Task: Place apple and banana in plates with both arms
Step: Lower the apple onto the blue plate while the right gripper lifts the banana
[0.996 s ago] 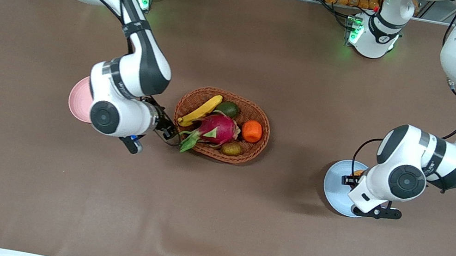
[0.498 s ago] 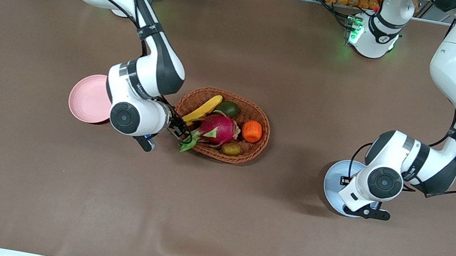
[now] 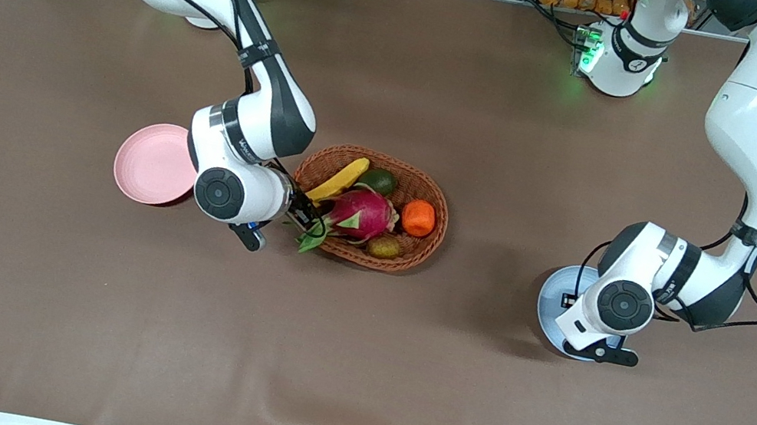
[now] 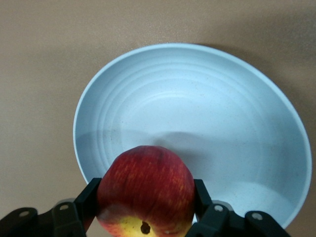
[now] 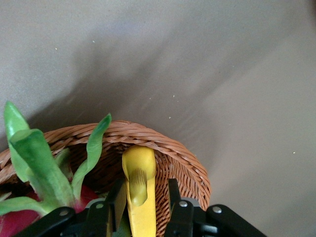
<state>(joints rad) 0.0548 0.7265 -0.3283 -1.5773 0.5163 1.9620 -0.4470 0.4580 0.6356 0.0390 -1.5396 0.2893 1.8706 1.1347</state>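
Since a second ago the right arm's wrist has been shifted from over the pink plate [image 3: 152, 162] toward the basket [image 3: 430, 186], so more of that plate is uncovered. The left arm's wrist has been drawn slightly toward the right arm's end, over the blue plate [image 3: 553, 306].

The right gripper [image 5: 142, 207] is reached into the basket's end nearest the pink plate. Its fingers [image 5: 174, 200] are set either side of the banana [image 3: 337, 180], narrowed close around it; whether a firm grip is made cannot be told. The banana is still lying in the basket, one end resting on the wicker rim.

The left gripper [image 4: 146, 197] is held over the blue plate, clamped on the apple [image 4: 145, 190], which is kept above the plate's bare inside.

The basket is also filled with a dragon fruit [image 3: 361, 213], an orange fruit [image 3: 418, 218], a green fruit [image 3: 378, 180] and a small brown fruit [image 3: 384, 247]. Both plates are bare.
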